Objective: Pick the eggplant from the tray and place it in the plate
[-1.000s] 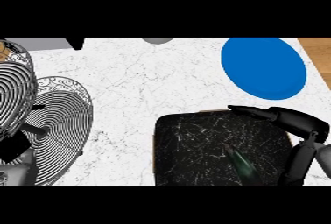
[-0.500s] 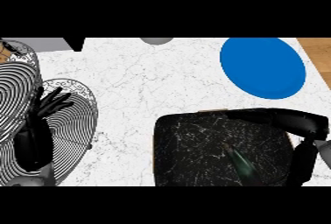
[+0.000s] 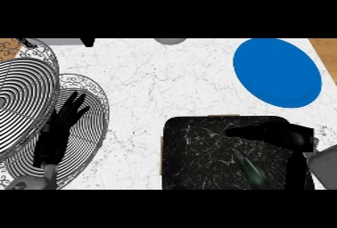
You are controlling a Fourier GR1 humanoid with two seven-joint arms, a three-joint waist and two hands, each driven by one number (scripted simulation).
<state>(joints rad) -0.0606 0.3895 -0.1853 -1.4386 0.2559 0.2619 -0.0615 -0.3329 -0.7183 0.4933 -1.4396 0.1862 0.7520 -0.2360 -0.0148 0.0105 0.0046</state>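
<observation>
A dark eggplant point(image 3: 250, 172) lies in the black tray point(image 3: 197, 156), toward its lower right, and is hard to make out against the dark surface. My right hand point(image 3: 276, 134) hovers over the tray's upper right. Its fingers stretch leftward and its thumb point(image 3: 296, 171) points down along the tray's right side, open, with the eggplant below and between them, untouched as far as I can tell. The blue plate point(image 3: 277, 72) sits at the back right, above the tray. My left hand point(image 3: 60, 129) rests open at the left, fingers up.
Two wire baskets point(image 3: 26, 93) fill the left side, under my left hand. A grey object point(image 3: 171, 41) and a dark one point(image 3: 87, 42) sit at the counter's far edge. White marble counter point(image 3: 164, 89) lies between baskets, tray and plate. A wooden strip point(image 3: 324, 49) borders the right.
My right hand has moved left over the tray, fingers stretching out. My left hand has come up into view over the wire baskets.
</observation>
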